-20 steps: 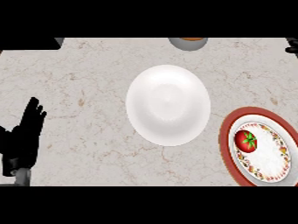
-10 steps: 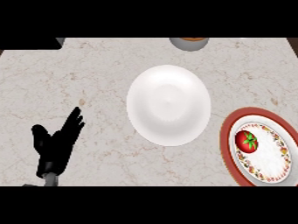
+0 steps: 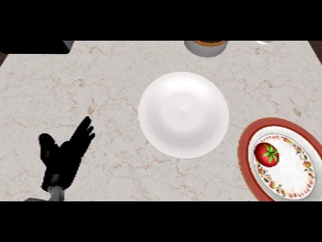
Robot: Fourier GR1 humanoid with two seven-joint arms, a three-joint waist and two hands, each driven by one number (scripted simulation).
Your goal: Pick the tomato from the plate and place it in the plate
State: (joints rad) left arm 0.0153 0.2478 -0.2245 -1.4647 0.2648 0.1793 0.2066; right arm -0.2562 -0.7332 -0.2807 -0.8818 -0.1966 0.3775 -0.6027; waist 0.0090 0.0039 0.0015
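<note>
Red tomato [image 3: 266, 154] is sitting on the patterned plate [image 3: 245, 158] at the surface's [image 3: 87, 75] right, just beside the white plate [image 3: 182, 113]. The left robot hand [image 3: 65, 156] is showing at lower left, fingers spread wide, holding nothing.

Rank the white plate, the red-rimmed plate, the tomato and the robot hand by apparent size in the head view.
1. The white plate and the red-rimmed plate look about alike, so I give them no order.
2. The left robot hand.
3. The tomato, smallest.
</note>
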